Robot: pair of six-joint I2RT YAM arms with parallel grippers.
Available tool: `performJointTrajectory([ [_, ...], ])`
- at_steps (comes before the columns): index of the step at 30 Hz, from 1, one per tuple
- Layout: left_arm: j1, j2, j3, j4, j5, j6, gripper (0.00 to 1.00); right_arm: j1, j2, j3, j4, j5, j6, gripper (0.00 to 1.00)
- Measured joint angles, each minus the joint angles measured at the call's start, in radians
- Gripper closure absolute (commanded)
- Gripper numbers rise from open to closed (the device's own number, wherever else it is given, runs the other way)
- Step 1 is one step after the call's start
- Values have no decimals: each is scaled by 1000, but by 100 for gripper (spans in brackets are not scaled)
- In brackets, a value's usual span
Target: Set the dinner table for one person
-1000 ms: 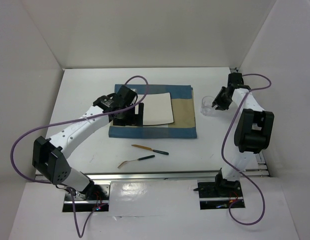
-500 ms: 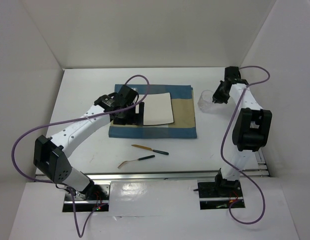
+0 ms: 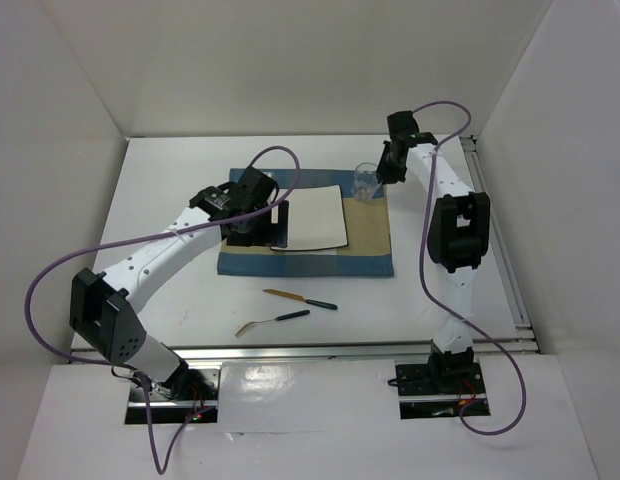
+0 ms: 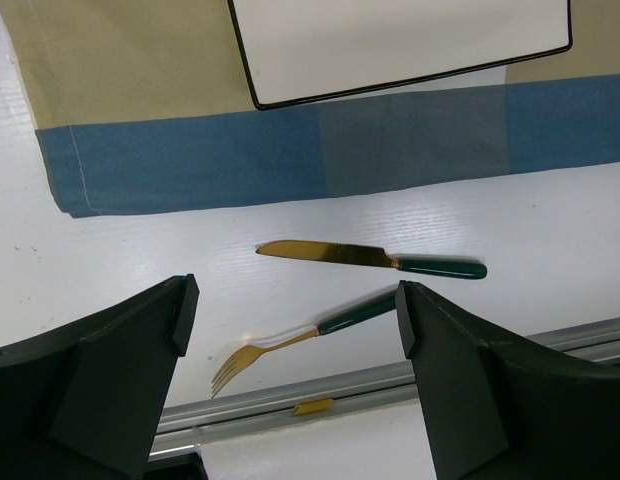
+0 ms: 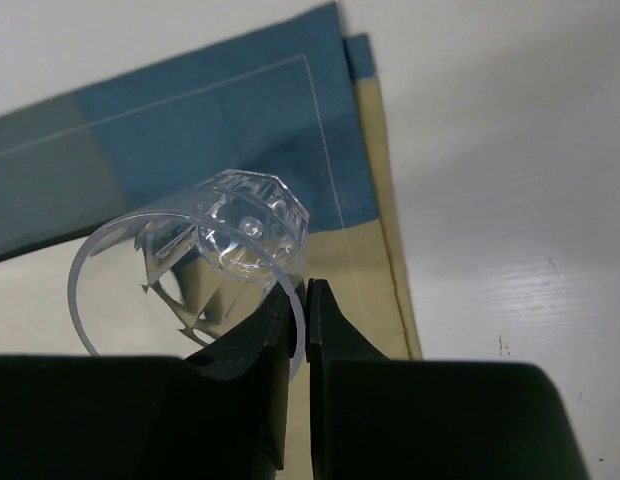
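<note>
The tabletop (image 3: pixel 160 190) is nothing I would try to lift. I judge it heavy, rigid and fixed, with no place to grip, so it serves only as the surface to set things on. Its finish looks smooth, so flat cutlery may slide when nudged. It is a large, plain white, glossy rectangle filling the middle of the top view, with a metal rail (image 3: pixel 340 350) along its near edge.

A blue-and-tan striped placemat (image 3: pixel 368 250) lies on it toward the far side, and a white square plate (image 3: pixel 315 218) with a dark rim sits on the placemat. Nearer me, on bare white, lie a gold knife (image 4: pixel 370 258) and a gold fork (image 4: pixel 330 322), both green-handled, close together but not touching.

My right end effector (image 5: pixel 298 300) is clamped on the wall of a clear glass (image 5: pixel 240 225) over the placemat's far right corner. I cannot tell whether the glass touches the cloth. My left end effector (image 4: pixel 293 310) hangs above the placemat's left part, jaws wide apart, holding nothing.
</note>
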Motion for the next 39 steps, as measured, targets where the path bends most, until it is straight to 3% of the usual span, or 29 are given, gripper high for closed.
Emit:
performJointTrajectory([
  [15, 0, -13, 0, -21, -6, -22, 0, 9, 45, 10, -28, 66, 19, 100],
  [17, 0, -14, 0, -22, -7, -24, 0, 9, 51, 18, -26, 67, 19, 96],
  [18, 0, -14, 0, -22, -7, -24, 0, 9, 54, 19, -27, 66, 19, 89],
  [20, 0, -14, 0, -22, -7, -26, 0, 9, 56, 20, -26, 66, 24, 60],
  [22, 0, -16, 0, -22, -7, -26, 0, 9, 56, 21, -25, 58, 24, 39],
  [23, 0, -18, -1, -21, -7, -27, 0, 9, 56, 21, -24, 53, 25, 19],
  [26, 0, -28, -9, -21, -6, -27, 0, 9, 60, 44, -27, 34, 18, 1],
  [34, -2, -29, -11, -24, 2, -27, 0, 9, 27, 134, -31, 18, 7, 2],
  [39, -17, -61, -51, -26, 3, -55, 0, 11, -218, -44, 29, -40, -45, 20],
])
